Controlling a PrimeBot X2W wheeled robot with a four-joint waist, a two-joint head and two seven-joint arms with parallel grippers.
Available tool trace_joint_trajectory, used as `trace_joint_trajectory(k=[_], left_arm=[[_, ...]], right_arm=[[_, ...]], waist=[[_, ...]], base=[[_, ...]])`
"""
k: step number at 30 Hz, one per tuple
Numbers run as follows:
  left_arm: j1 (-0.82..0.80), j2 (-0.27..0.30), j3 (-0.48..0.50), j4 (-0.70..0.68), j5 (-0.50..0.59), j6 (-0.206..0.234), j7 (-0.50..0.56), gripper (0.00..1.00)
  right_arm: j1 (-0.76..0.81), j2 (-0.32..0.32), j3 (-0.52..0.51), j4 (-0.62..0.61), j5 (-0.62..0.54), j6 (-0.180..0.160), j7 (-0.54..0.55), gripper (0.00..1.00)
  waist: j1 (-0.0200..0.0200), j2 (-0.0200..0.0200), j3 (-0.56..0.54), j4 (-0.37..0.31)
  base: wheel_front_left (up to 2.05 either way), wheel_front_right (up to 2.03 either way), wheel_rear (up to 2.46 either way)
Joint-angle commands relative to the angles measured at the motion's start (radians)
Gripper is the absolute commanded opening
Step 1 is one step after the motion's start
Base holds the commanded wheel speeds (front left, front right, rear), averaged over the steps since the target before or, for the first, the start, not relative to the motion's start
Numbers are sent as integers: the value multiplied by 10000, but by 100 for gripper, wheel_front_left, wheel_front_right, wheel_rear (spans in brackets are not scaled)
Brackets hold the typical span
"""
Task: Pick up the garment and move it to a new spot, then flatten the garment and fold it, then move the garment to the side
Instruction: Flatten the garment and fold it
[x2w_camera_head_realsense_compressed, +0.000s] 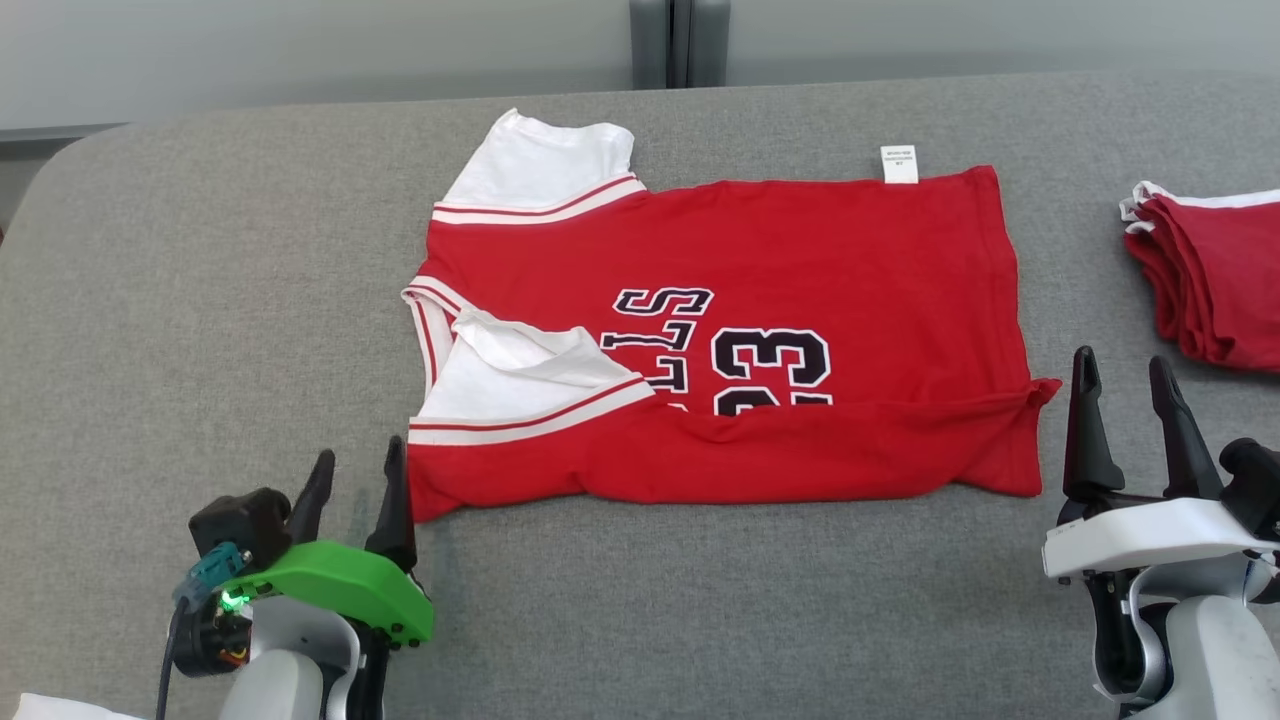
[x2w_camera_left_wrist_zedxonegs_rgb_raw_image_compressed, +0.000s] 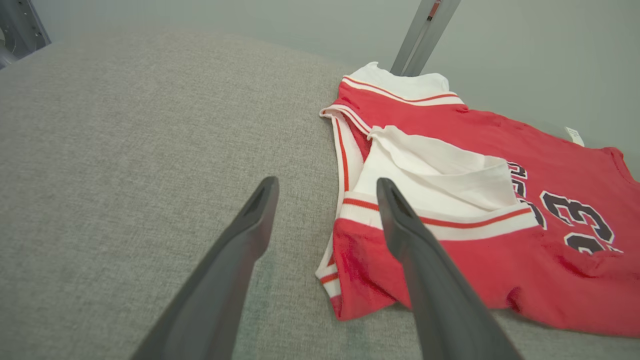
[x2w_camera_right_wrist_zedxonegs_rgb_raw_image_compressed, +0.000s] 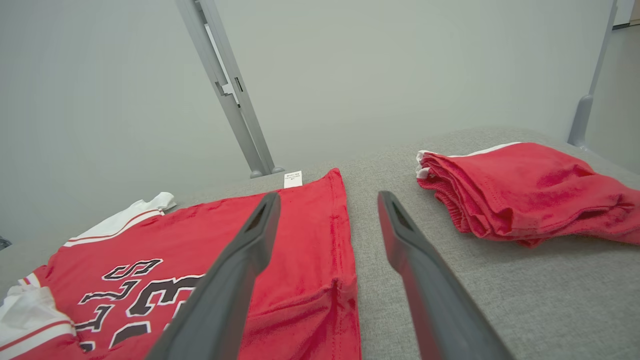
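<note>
Mostly flat red knit jersey (x2w_camera_head_realsense_compressed: 800, 250), near edge folded, on grey felt table (x2w_camera_head_realsense_compressed: 200, 300); left gripper (x2w_camera_head_realsense_compressed: 360, 452), right gripper (x2w_camera_head_realsense_compressed: 1122, 358) spread, empty.

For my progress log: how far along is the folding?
Done: the red jersey lies spread out, its near edge folded over the print. In hand: nothing; left gripper and right gripper stand open by its near corners. Left: more folds, then moving it aside.

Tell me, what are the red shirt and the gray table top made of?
The red shirt looks like soft knit cloth, maybe cotton: matte, wrinkled and folded along its near edge. The gray table top seems covered in felt-like fabric: fuzzy, speckled, no shine.
</note>
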Motion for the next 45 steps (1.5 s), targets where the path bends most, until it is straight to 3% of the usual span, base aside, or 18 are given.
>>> trace_joint_trajectory(k=[1, 15, 16, 17, 18, 19, 21, 38, 39, 40, 41, 42, 43, 44, 45], left_arm=[[222, 28, -41, -41, -195, -55, 310, 100], [8, -166, -177, 778, -1258, 304, 1936, 98], [-18, -170, -179, 833, -1304, 312, 1985, 88], [-68, -175, -173, 895, -1364, 308, 2010, 50], [-110, -183, -148, 932, -1437, 276, 2005, 43], [-160, -188, -123, 992, -1503, 253, 1979, 22], [-214, -193, -161, 1123, -1520, 247, 2022, 0], [-20, 49, -284, 789, -1422, 259, 1602, 0], [-17, 47, -290, 753, -1427, 250, 1568, 0], [-6, 41, -301, 718, -1434, 242, 1547, 0], [-2, 35, -310, 701, -1443, 238, 1512, 0], [-3, 32, -319, 678, -1448, 242, 1477, 0], [-10, 37, -330, 653, -1433, 246, 1459, 0], [-15, 45, -333, 632, -1416, 257, 1428, 0], [-24, 50, -339, 608, -1412, 270, 1405, 0]], right_arm=[[181, -23, 44, -96, 80, 1, 70, 100], [440, -25, 330, -412, -4, 1, 586, 100], [463, -23, 325, -400, -28, 1, 647, 100], [486, -23, 324, -380, -78, 1, 723, 100], [493, -23, 332, -364, -104, 1, 786, 100], [491, -23, 337, -329, -104, 1, 878, 100], [550, -23, 361, -188, -152, 1, 1082, 100], [-776, -24, 659, 3312, -7, 1, 2120, 100], [-861, -24, 656, 3501, 46, 1, 2187, 89], [-953, -21, 660, 3716, 111, 1, 2227, 49], [-1026, -18, 649, 3864, 145, 1, 2257, 43], [-1119, -15, 661, 4035, 146, 1, 2261, 30], [-1197, -11, 674, 4143, 148, 1, 2256, 27], [-1294, -4, 689, 4254, 147, 1, 2259, 9], [-1357, -3, 717, 4314, 171, 1, 2262, 0]], waist=[[0, 0, -128, 28], [0, 0, 136, -475], [0, 0, 150, -511], [0, 0, 161, -542], [0, 0, 170, -563], [0, 0, 177, -585], [0, 0, 172, -615], [0, 0, 140, -78], [0, 0, 133, -60], [0, 0, 119, -44], [0, 0, 107, -36], [0, 0, 89, -35], [0, 0, 72, -41], [0, 0, 49, -55], [0, 0, 28, -67]], base=[[0, 0, 0], [0, 0, 0], [0, 0, 0], [0, 0, 0], [0, 0, 0], [0, 0, 0], [0, 0, 0], [0, 0, 0], [0, 0, 0], [0, 0, 0], [0, 0, 0], [0, 0, 0], [0, 0, 0], [0, 0, 0], [0, 0, 0]])
